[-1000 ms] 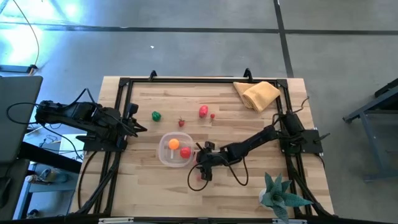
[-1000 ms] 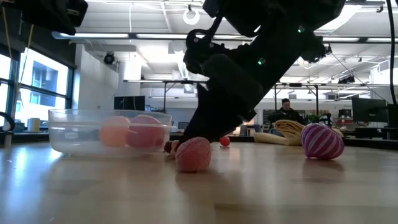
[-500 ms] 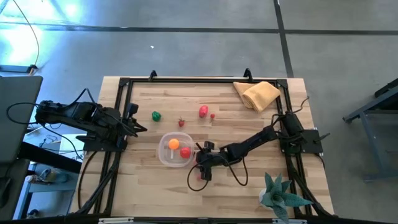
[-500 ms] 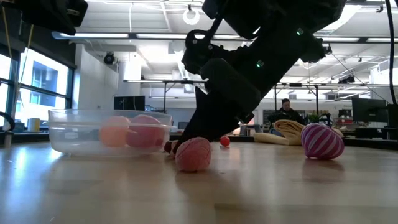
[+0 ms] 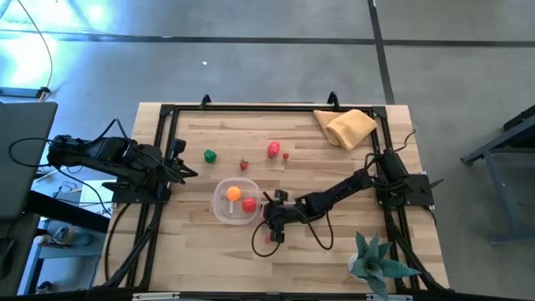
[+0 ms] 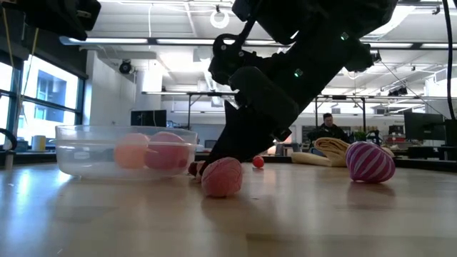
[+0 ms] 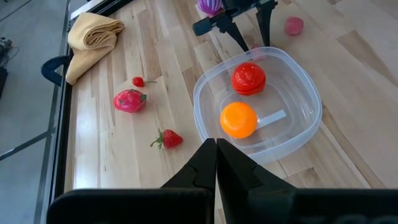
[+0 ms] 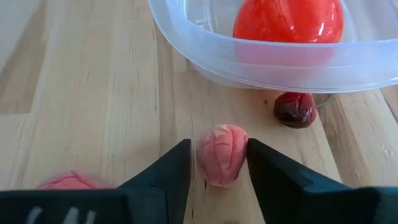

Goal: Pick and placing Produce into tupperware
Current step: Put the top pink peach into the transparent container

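The clear tupperware [image 5: 233, 201] holds an orange ball [image 7: 238, 119] and a red tomato [image 7: 249, 78]. My right gripper [image 8: 219, 163] is low at the table just right of it. It is open, with its fingers on either side of a small pink piece [image 8: 222, 154] that lies on the wood. A second pink piece [image 6: 221, 176] and a dark red piece [image 8: 295, 108] lie close by. A green piece [image 5: 210, 155], a strawberry [image 5: 244, 165], a pink-red fruit [image 5: 273, 150] and a small cherry [image 5: 286, 155] lie farther back. My left gripper [image 7: 216, 151] is shut and waits at the table's left side.
A purple striped piece [image 6: 370, 162] lies on the table near the right arm. A tan cloth [image 5: 345, 126] sits at the far right corner and a teal spiky plant [image 5: 376, 259] at the near right corner. A black frame [image 5: 163, 150] borders the table. A person [image 6: 329, 127] sits in the room behind.
In the low view my right arm's wrist has shifted slightly above the pink pieces. The produce and the tupperware stay where they were.
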{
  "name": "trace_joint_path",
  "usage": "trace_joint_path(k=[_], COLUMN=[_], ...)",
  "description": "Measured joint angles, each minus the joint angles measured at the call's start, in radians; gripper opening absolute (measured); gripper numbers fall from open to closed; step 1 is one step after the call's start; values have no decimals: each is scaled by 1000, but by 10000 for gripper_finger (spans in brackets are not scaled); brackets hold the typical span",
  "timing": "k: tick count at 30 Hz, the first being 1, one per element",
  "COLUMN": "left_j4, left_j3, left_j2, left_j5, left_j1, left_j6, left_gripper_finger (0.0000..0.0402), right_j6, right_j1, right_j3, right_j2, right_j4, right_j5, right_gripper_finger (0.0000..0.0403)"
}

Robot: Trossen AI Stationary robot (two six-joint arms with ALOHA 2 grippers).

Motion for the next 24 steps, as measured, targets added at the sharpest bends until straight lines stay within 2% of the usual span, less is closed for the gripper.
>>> trace_joint_path(k=[18, 24], left_j4=[0, 0], left_j3=[0, 0], left_j2=[0, 0], left_j5=[0, 0], left_j1=[0, 0], left_j6=[0, 0], left_gripper_finger=[3, 3], right_j6=[1, -1], right_j1=[0, 0], right_j3=[0, 0], right_j2=[0, -2], right_j4=[8, 16], right_j5=[-1, 2], right_gripper_finger=[97, 95])
